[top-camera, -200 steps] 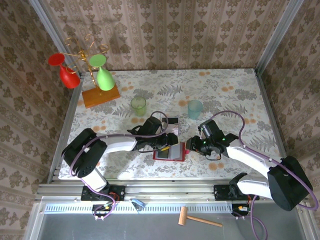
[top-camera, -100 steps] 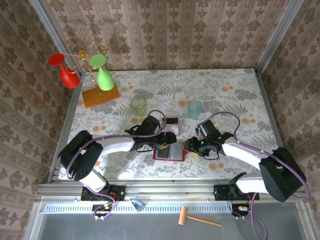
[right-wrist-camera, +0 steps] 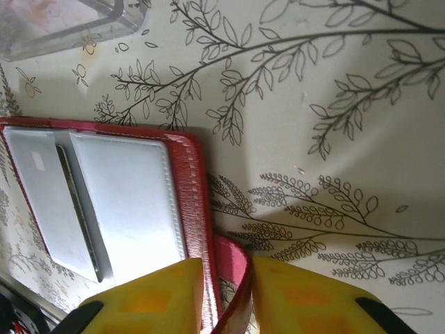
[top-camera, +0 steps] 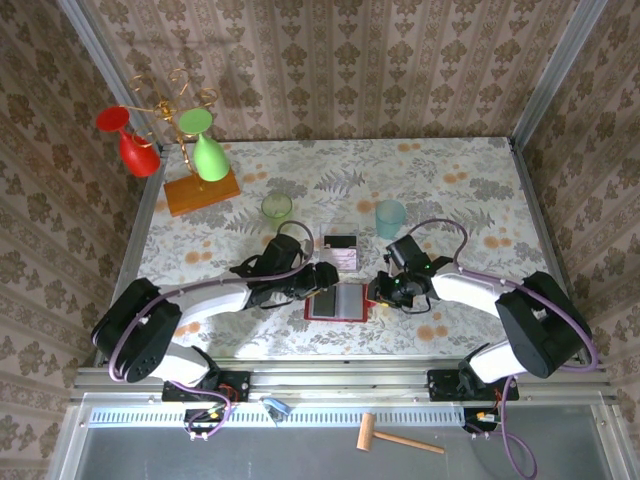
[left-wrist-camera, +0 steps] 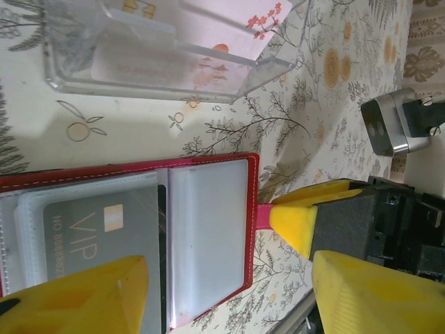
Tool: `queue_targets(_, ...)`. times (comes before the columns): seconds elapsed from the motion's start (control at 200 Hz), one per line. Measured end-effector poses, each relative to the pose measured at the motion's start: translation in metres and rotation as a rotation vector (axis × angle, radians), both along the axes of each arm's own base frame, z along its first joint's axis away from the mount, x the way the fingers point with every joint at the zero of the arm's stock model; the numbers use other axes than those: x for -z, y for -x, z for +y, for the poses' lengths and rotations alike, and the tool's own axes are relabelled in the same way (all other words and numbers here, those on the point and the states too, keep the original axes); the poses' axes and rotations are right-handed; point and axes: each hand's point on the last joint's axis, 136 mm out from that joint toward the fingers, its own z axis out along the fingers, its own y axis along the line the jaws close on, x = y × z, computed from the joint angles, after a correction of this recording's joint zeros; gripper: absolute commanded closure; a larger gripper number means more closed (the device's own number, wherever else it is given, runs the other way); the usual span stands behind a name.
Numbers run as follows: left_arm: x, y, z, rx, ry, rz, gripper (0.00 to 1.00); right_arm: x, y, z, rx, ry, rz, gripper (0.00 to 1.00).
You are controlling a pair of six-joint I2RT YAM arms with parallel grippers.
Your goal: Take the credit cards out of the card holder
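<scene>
The red card holder [top-camera: 338, 302] lies open on the table. A grey credit card [left-wrist-camera: 97, 226] sits in its left clear pocket, while the right pocket [left-wrist-camera: 208, 229] looks empty. My right gripper [right-wrist-camera: 228, 278] is closing on the holder's small red tab [left-wrist-camera: 263, 214] at its right edge [right-wrist-camera: 198, 209]. My left gripper [left-wrist-camera: 226, 285] hangs open just above the holder, its yellow fingers [left-wrist-camera: 76, 299] spread over the pockets. A pale pink-white card [left-wrist-camera: 222, 21] and a dark card [top-camera: 340, 240] rest in a clear tray [top-camera: 342, 248] just behind.
A green cup [top-camera: 277, 207] and a pale blue cup [top-camera: 390, 217] stand behind the tray. At the back left an orange wooden base [top-camera: 203, 190] carries a wire stand with red and green glasses. The table's near edge lies close in front of the holder.
My right gripper has come down at the holder's right edge and is closing on the red tab. My left gripper has shifted a little left and up above the holder, still open.
</scene>
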Motion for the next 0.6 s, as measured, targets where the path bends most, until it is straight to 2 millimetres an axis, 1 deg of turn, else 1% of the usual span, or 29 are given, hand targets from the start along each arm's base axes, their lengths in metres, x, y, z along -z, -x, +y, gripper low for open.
queue_targets(0.26, -0.004, 0.003, 0.016, -0.037, -0.006, -0.023, 0.36, -0.003, -0.014, 0.007, -0.029, 0.012, -0.017, 0.82)
queue_targets(0.365, 0.001, 0.006, 0.026, -0.054, -0.021, -0.020, 0.36, -0.006, -0.017, 0.007, -0.039, 0.020, -0.027, 0.83)
queue_targets(0.46, 0.008, 0.008, 0.033, -0.067, -0.038, -0.008, 0.36, -0.005, -0.015, 0.006, -0.044, 0.026, -0.022, 0.86)
queue_targets(0.51, 0.011, 0.009, 0.036, -0.070, -0.047, -0.002, 0.36, -0.004, -0.014, 0.005, -0.046, 0.030, -0.016, 0.89)
queue_targets(0.6, 0.013, 0.009, 0.038, -0.077, -0.053, 0.001, 0.36, -0.003, -0.011, 0.004, -0.048, 0.037, -0.006, 0.89)
